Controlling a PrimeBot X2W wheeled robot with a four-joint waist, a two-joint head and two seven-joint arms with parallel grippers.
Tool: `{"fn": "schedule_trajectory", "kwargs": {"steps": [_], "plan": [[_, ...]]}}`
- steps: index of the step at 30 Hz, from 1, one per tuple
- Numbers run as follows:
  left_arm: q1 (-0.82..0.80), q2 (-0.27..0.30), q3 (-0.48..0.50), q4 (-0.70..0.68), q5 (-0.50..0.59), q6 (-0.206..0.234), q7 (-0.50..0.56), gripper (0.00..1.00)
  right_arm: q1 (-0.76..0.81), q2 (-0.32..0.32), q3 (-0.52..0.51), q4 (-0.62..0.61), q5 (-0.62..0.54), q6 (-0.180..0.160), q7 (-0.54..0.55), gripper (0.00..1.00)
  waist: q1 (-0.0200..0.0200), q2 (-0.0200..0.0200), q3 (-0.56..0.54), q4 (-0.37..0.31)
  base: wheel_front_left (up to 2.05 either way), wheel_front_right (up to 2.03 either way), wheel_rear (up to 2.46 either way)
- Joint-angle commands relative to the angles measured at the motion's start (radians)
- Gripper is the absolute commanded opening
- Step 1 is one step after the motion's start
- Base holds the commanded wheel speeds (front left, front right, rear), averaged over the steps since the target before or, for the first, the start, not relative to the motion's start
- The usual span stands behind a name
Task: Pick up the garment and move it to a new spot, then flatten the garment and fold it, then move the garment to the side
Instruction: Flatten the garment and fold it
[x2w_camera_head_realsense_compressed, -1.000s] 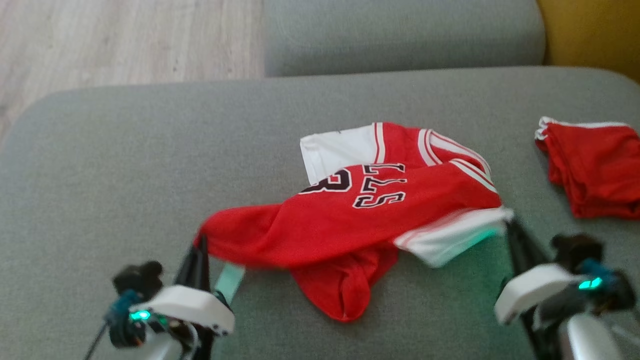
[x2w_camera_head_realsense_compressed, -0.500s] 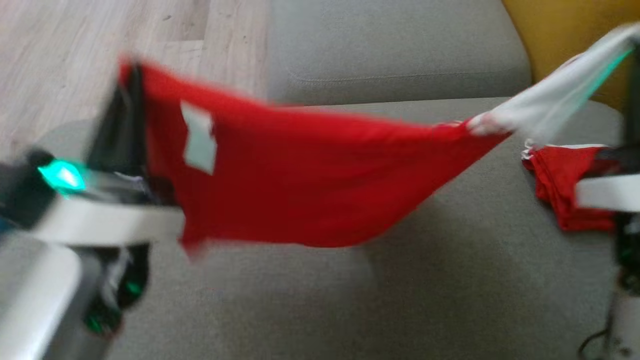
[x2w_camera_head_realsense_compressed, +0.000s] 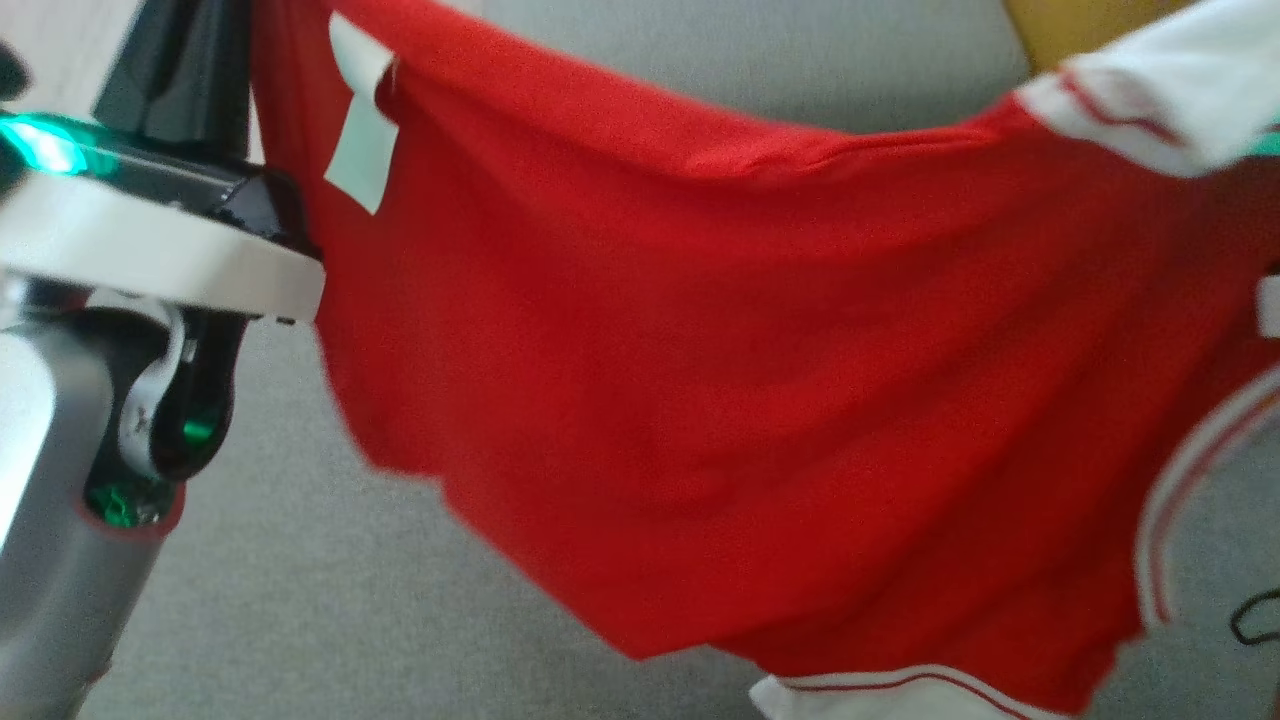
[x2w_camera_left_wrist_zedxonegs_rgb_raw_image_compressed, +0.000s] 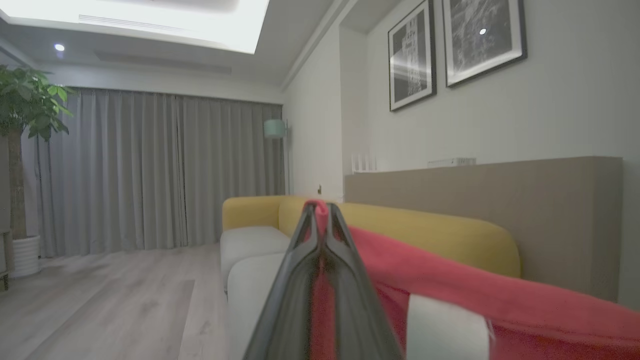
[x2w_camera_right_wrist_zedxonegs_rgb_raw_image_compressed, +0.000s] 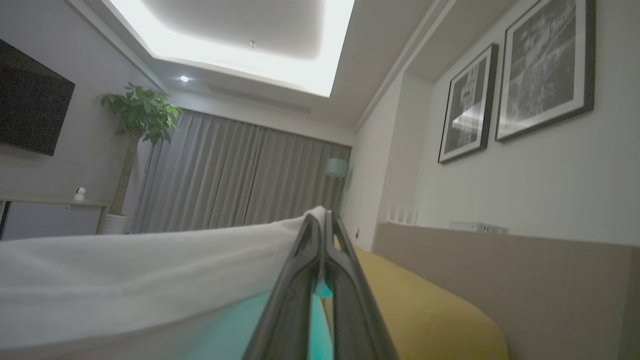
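1. Garment (x2w_camera_head_realsense_compressed: 700, 380): bright red, w/ white trim carrying thin red stripes at the edges.
2. Label (x2w_camera_head_realsense_compressed: 362, 150) on it: plain off-white.
3. My L gripper (x2w_camera_left_wrist_zedxonegs_rgb_raw_image_compressed: 320, 212) & R gripper (x2w_camera_right_wrist_zedxonegs_rgb_raw_image_compressed: 322, 220): fingers dark grey-black. My L wrist shell (x2w_camera_head_realsense_compressed: 150, 260): white w/ green light.
4. Seat cushion (x2w_camera_head_realsense_compressed: 300, 600): grey. Sofa back (x2w_camera_left_wrist_zedxonegs_rgb_raw_image_compressed: 450, 235): mustard yellow.
5. Curtains (x2w_camera_left_wrist_zedxonegs_rgb_raw_image_compressed: 150, 175): grey. Floor (x2w_camera_left_wrist_zedxonegs_rgb_raw_image_compressed: 100, 300): pale wood grain.
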Motion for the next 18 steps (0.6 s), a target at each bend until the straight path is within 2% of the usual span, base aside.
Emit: {"fn": "schedule_trajectory", "kwargs": {"steps": [1,5,6,12,18], "plan": [[-0.062,0.033,0.040,0.023,-0.003,-0.013,0.012,0.00,-0.066,-0.012,0.037,0.016,0.012,-0.001,0.013,0.00,0.0000,0.0000,0.074,-0.011,0.00,0.00,0.00],[-0.143,0.034,0.027,0.146,0.012,-0.056,0.009,0.00,-0.179,-0.010,0.085,0.136,0.017,-0.001,-0.006,0.00,0.0000,0.0000,0.191,-0.026,0.00,0.00,0.00],[-0.143,0.034,0.027,0.146,0.012,-0.056,0.009,0.00,-0.179,-0.010,0.085,0.136,0.017,-0.001,-0.006,0.00,0.0000,0.0000,0.191,-0.026,0.00,0.00,0.00],[-0.419,0.035,0.014,0.390,0.089,-0.143,-0.028,0.00,-0.515,0.026,0.143,0.394,-0.051,-0.001,-0.091,0.00,0.0000,0.0000,0.326,-0.064,0.00,0.00,0.00],[-0.655,0.016,0.005,0.648,0.175,-0.187,-0.131,0.00,-0.793,0.091,0.153,0.683,-0.129,-0.001,-0.214,0.00,0.0000,0.0000,0.364,-0.117,0.00,0.00,0.00]]}}
